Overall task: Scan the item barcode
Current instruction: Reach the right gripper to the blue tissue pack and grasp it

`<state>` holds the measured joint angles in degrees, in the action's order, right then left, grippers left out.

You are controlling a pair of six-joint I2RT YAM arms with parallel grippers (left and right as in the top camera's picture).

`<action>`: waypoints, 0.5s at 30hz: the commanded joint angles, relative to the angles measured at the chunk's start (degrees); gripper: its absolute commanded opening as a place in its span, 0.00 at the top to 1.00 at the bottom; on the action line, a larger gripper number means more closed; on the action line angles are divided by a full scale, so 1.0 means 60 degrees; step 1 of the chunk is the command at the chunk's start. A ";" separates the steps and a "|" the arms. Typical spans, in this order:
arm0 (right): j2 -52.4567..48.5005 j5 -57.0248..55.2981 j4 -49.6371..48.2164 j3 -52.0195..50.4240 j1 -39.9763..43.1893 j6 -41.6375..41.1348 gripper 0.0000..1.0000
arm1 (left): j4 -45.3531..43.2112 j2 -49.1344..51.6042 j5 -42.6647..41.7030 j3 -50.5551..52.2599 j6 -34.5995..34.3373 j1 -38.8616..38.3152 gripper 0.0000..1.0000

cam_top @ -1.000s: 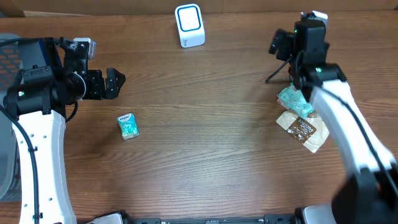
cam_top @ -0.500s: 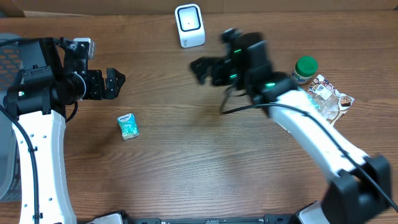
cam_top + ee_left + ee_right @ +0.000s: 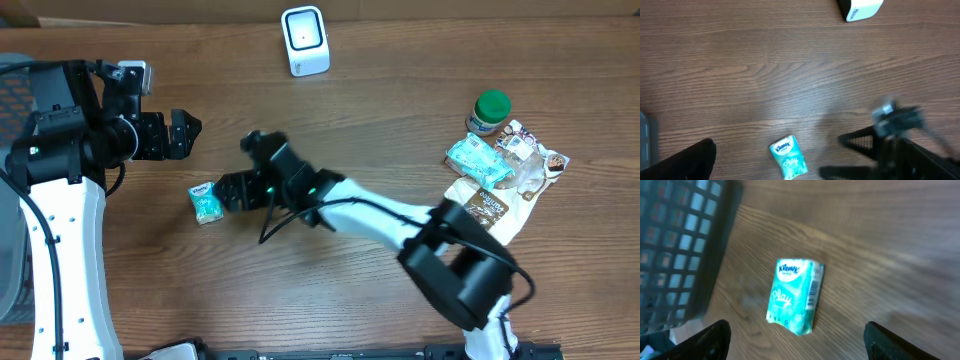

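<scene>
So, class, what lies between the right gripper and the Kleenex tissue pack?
Nothing but bare wooden table. The right wrist view shows the right gripper open and just short of the tissue pack, with only wood grain between them.

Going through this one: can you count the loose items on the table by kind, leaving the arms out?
Barcode scanner: 1
Kleenex tissue pack: 1
Green-lidded jar: 1
Soft packets piled at the right: 3, as far as the overlap lets me tell (teal packet, tan pouch, printed wrapper)
Total: 6
</scene>
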<state>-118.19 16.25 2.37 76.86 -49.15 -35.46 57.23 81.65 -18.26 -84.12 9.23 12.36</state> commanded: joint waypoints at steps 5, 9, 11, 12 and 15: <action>-0.0885 -0.1679 -0.1279 0.0022 -0.0922 -0.0703 0.15 | -0.0029 -0.0047 -0.0106 -0.0204 0.0146 -0.0062 0.00; -0.1249 -0.2426 -0.1333 0.0044 -0.1140 -0.0696 0.15 | -0.0029 -0.0047 -0.0106 -0.0204 0.0146 -0.0066 0.00; -0.1508 -0.2532 -0.1333 0.0193 -0.1140 -0.0670 0.16 | -0.0025 -0.0047 -0.0106 -0.0204 0.0146 -0.0066 0.00; -0.1636 -0.2601 -0.1337 0.0284 -0.1140 -0.0656 0.17 | -0.0025 -0.0047 -0.0106 -0.0204 0.0146 -0.0062 0.00; -0.2011 -0.2983 -0.1370 0.0594 -0.1169 -0.0659 0.21 | -0.0029 -0.0047 -0.0106 -0.0204 0.0146 -0.0062 0.00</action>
<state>-126.76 2.87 -6.00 78.13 -56.14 -39.03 57.25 81.65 -18.26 -84.12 9.23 12.36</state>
